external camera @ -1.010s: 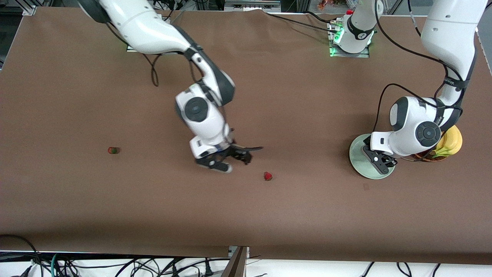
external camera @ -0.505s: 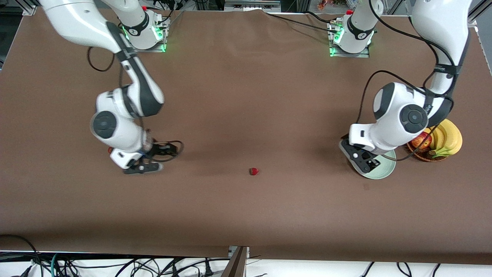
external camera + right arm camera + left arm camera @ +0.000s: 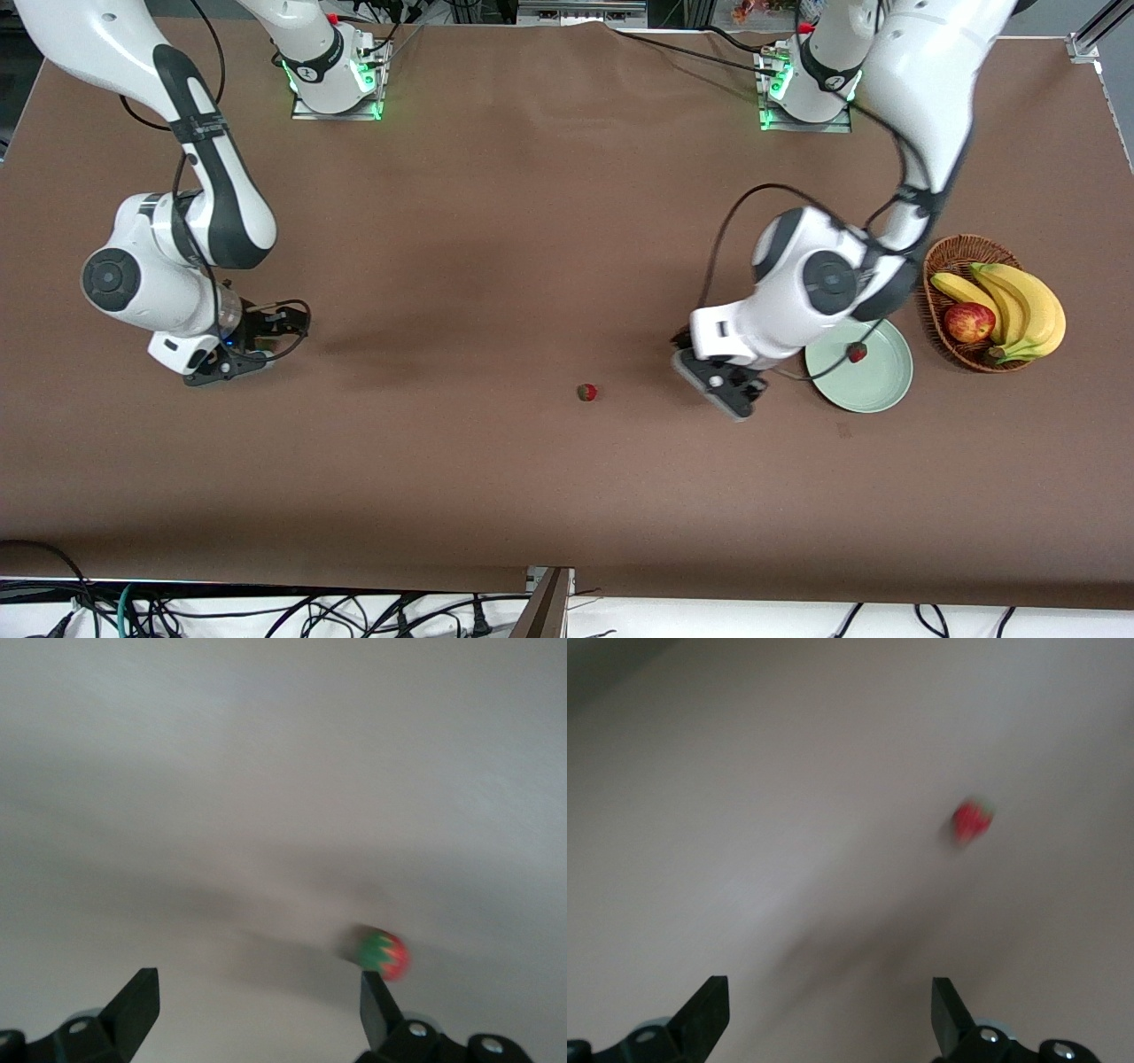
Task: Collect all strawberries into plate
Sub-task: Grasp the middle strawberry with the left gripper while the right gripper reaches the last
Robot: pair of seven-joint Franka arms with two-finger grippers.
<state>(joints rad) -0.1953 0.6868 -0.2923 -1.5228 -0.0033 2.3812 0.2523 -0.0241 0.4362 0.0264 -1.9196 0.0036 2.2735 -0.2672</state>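
Observation:
One strawberry (image 3: 856,353) lies on the pale green plate (image 3: 873,390). A second strawberry (image 3: 586,392) lies on the brown table near the middle and also shows in the left wrist view (image 3: 972,821). My left gripper (image 3: 725,388) is open and empty (image 3: 829,992), well above the table between that berry and the plate. The third strawberry (image 3: 383,955) lies beside one fingertip of my open, empty right gripper (image 3: 257,988). In the front view the right gripper (image 3: 232,359) hides it, toward the right arm's end of the table.
A brown wicker basket (image 3: 946,255) with bananas (image 3: 1019,301) and a red apple (image 3: 967,321) stands beside the plate at the left arm's end. A small dark mark (image 3: 842,430) is on the cloth nearer the camera than the plate.
My right arm swung from the table's middle to its own end, over the strawberry there. My left gripper left the plate, where a strawberry now shows, and moved toward the middle berry, which shifted slightly.

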